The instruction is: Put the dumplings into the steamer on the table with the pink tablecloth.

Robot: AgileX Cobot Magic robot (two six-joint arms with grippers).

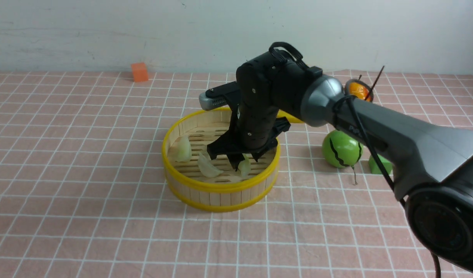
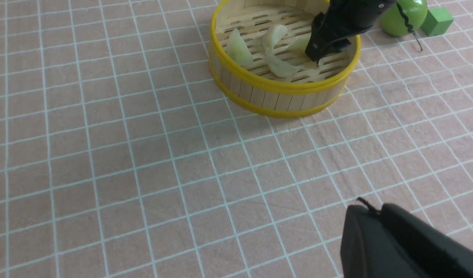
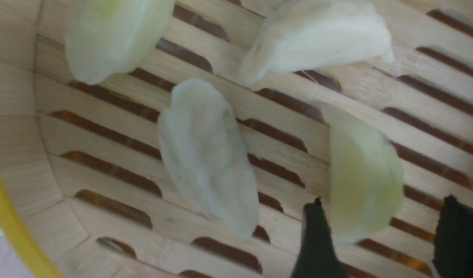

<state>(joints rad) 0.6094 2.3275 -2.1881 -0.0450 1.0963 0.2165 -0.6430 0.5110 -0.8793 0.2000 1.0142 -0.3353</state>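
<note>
The bamboo steamer point(image 1: 221, 189) stands mid-table on the pink tablecloth point(image 1: 85, 173). Several pale dumplings lie on its slatted floor: one at the left point(image 1: 182, 150), one in the middle point(image 1: 207, 166), one by the right arm's fingers point(image 1: 244, 166). My right gripper point(image 1: 230, 158) reaches down into the steamer and is open. In the right wrist view a greenish dumpling point(image 3: 363, 173) lies between the spread fingers of the right gripper point(image 3: 383, 216), touching one finger and apart from the other. My left gripper point(image 2: 375, 210) is shut and empty, above bare cloth in front of the steamer point(image 2: 282, 87).
A green ball point(image 1: 341, 148) and a green block point(image 1: 379, 165) sit right of the steamer. An orange cube point(image 1: 139, 72) lies at the back left. An orange round object point(image 1: 358, 90) and a yellow-rimmed lid point(image 1: 290, 116) show behind the right arm.
</note>
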